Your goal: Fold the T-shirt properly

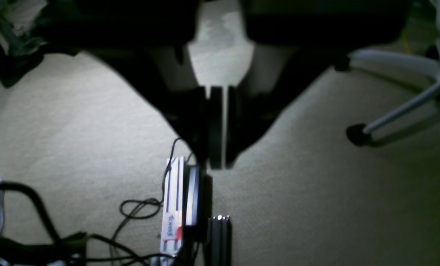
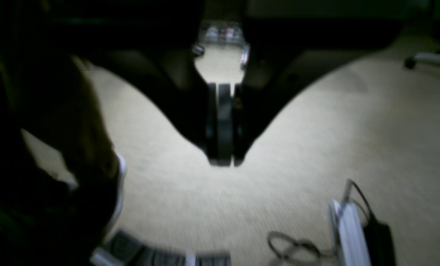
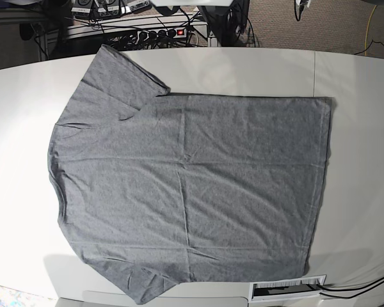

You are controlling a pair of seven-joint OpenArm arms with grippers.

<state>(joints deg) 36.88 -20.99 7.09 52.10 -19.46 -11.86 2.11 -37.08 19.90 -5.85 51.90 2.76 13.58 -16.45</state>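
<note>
The heather-grey T-shirt (image 3: 192, 185) lies spread flat on the white table (image 3: 358, 128) in the base view. Its neck is at the left, its hem at the right, and one sleeve points to the far edge, the other to the near edge. Light creases run across it. Neither gripper shows in the base view. In the left wrist view my left gripper (image 1: 220, 166) hangs over beige carpet with its fingers pressed together and nothing between them. In the right wrist view my right gripper (image 2: 223, 162) is likewise shut and empty over carpet. The T-shirt is out of both wrist views.
A power strip (image 3: 160, 32) and cables lie behind the table's far edge. A white strip (image 3: 288, 289) with a black cable sits at the near edge. The wrist views show an office chair base (image 1: 408, 111), a metal frame post (image 1: 174, 207) and loose cables (image 1: 138, 207) on the floor.
</note>
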